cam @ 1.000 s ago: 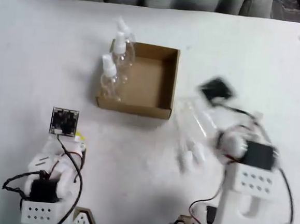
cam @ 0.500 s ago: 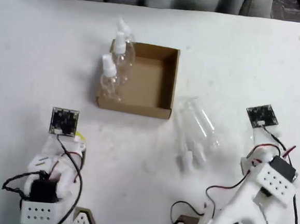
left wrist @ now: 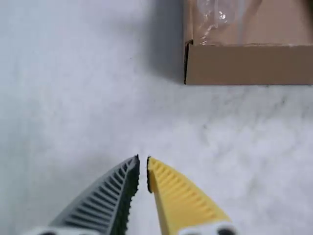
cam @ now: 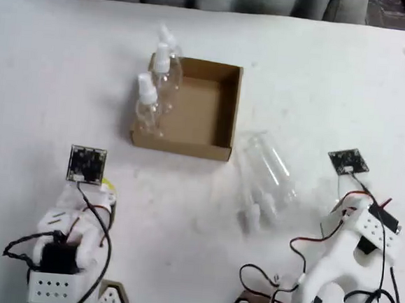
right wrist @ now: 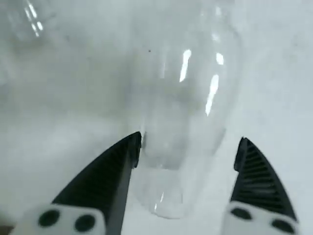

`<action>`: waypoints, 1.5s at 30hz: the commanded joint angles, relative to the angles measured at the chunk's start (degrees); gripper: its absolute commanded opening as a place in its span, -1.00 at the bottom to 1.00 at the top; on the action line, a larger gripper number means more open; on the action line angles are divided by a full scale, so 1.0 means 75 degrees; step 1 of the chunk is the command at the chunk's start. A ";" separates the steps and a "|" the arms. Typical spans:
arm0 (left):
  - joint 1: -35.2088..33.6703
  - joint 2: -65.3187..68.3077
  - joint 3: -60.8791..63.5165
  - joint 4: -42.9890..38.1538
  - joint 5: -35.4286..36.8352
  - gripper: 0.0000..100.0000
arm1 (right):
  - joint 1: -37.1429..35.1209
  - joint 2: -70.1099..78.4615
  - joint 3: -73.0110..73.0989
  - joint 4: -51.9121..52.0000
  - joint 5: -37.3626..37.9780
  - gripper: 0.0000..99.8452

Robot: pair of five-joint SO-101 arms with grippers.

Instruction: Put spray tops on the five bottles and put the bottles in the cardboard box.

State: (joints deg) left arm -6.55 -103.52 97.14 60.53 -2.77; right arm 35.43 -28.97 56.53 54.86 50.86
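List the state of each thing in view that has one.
cardboard box, open-topped, upright.
three bottles, upright inside the box, spray tops on.
two bottles, lying side by side outside the box, white tops at their ends.
left gripper, shut, empty.
right gripper, open, a lying bottle seen between its jaws, not gripped.

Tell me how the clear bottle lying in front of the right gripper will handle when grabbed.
The clear bottle lies on its rounded side, so it will likely roll if nudged. Its glossy, see-through wall suggests a slippery, light shell that may flex.
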 commanded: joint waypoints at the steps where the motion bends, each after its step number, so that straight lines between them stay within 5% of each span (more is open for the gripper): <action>1: -0.0029 -0.0135 -0.0023 -0.0059 -0.0082 -0.95 | 0.0064 0.0018 -0.1149 0.0756 0.0070 -0.48; 13: -0.0029 -0.0135 -0.0023 -0.0070 -0.0082 -0.95 | -0.0334 0.0006 -0.3880 0.5046 0.0047 -0.97; 17: -0.0029 -0.0135 -0.0023 -0.0070 -0.0082 -0.95 | -0.0768 -0.0111 -0.3892 0.5749 -0.0762 -0.97; 30: -0.0053 -0.0135 -0.0023 -0.0070 -0.0082 -0.95 | -0.4237 -0.3182 -0.1840 0.5034 -0.2192 -0.96; 40: -0.0053 -0.0135 -0.0023 -0.0070 -0.0082 -0.95 | -0.5796 -0.1647 -0.1430 0.4132 -0.2204 -0.95; 45: -0.0053 -0.0135 -0.0023 -0.0070 -0.0082 -0.95 | -0.5808 -0.0639 -0.1418 0.3241 -0.2684 -0.74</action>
State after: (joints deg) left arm -6.55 -103.52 97.14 60.53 -2.77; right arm -7.82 -38.02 46.24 84.04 34.77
